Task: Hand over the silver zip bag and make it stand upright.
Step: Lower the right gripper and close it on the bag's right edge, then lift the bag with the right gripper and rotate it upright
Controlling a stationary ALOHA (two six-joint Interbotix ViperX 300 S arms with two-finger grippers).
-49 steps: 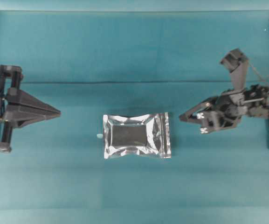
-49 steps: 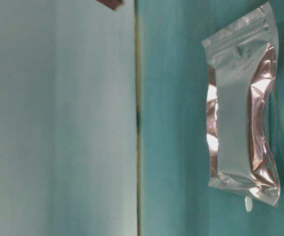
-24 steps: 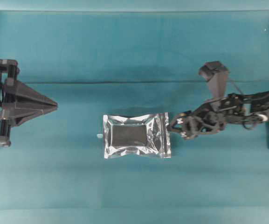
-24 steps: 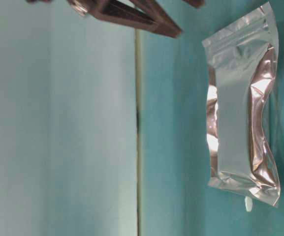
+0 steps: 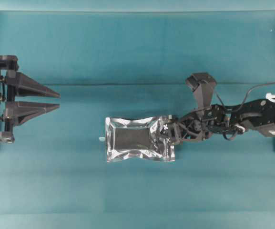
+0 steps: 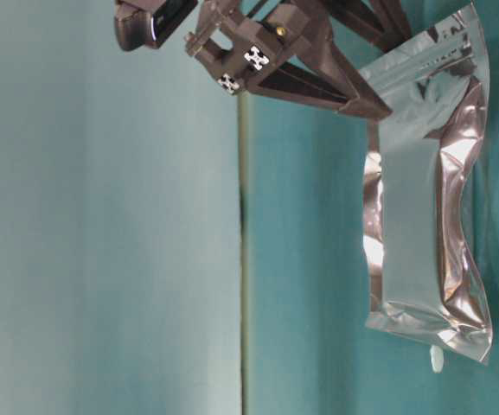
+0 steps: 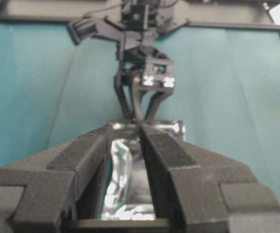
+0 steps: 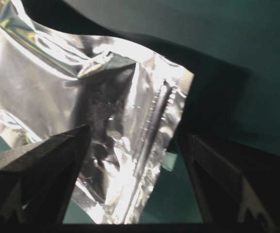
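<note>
Right claw (image 5: 168,138) spread wide, straddling bag's (image 5: 135,139) zip end mid-table to lift for handover; left claw (image 5: 56,101) half-open, waiting.

Crinkled silver zip bag (image 5: 139,139) lies flat mid-table

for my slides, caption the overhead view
Right end effector open at the silver zip bag lying flat on teal cloth.
</note>
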